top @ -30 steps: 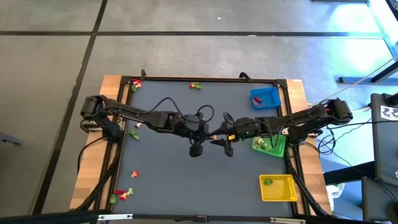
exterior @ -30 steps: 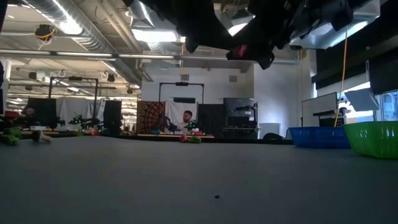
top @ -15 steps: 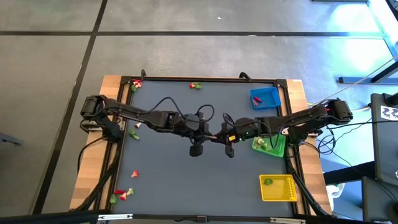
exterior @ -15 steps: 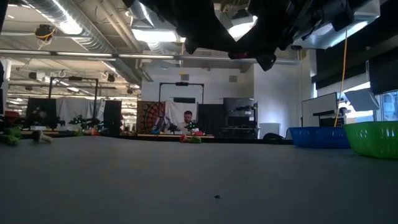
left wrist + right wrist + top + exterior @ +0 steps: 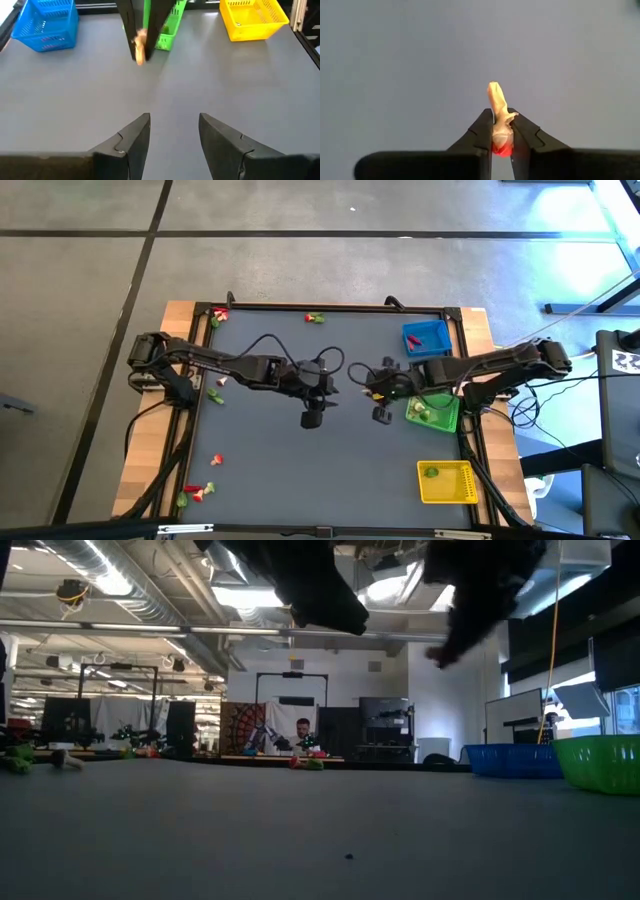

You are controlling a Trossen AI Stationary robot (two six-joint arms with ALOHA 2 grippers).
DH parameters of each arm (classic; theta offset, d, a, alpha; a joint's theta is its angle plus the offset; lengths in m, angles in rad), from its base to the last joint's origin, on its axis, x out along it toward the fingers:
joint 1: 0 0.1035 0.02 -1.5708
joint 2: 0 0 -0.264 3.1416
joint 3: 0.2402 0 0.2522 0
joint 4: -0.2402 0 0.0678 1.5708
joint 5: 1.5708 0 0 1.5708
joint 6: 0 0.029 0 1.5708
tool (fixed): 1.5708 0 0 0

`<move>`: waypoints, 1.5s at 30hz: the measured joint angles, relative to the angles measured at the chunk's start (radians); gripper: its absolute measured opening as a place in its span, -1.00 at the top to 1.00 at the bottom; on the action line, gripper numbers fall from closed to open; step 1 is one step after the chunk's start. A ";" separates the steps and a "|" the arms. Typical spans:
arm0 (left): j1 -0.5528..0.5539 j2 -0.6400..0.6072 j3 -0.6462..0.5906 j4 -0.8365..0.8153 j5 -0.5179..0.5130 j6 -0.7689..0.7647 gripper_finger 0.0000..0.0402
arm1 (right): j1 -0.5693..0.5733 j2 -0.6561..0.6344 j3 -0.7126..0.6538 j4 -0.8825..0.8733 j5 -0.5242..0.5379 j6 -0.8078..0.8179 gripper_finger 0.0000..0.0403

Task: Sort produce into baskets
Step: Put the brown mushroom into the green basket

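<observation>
- Hard to identify: small pale toy piece with a red base (image 5: 499, 117), too small to name.
- Pinched between the fingers of the right end effector (image 5: 370, 385), above the tabletop (image 5: 300, 450) middle, beside the green basket (image 5: 437, 412).
- Left end effector (image 5: 172, 137) released, fingers apart and empty, level over the tabletop centre, facing the right one.
- Blue basket (image 5: 426, 337) and yellow basket (image 5: 447, 481) along the right side.
- More scattered pieces (image 5: 196, 492) near the left edge, too tiny to tell apart.

A whitish piece with a red base (image 5: 499, 120) sits pinched upright mid-frame. Blue basket (image 5: 426, 337) upper right, green basket (image 5: 446, 418) below it, yellow basket (image 5: 458, 492) lower right.
</observation>
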 joint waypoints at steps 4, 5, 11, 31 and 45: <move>-0.002 0.000 -0.005 0.005 0.002 0.000 0.17 | 0.001 -0.031 0.022 -0.208 -0.006 0.131 0.82; -0.001 0.000 -0.011 0.009 0.001 0.000 0.17 | 0.001 -0.036 0.021 -0.268 -0.011 0.168 0.82; -0.001 0.000 -0.041 0.007 0.001 -0.034 0.17 | 0.020 -0.055 0.019 -0.551 0.022 0.369 0.82; -0.001 0.000 -0.044 0.006 -0.008 -0.043 0.17 | 0.033 -0.054 -0.221 -0.515 -0.121 0.629 0.82; -0.001 0.000 -0.044 0.006 -0.008 -0.043 0.17 | 0.033 -0.053 -0.244 -0.518 -0.153 0.626 0.13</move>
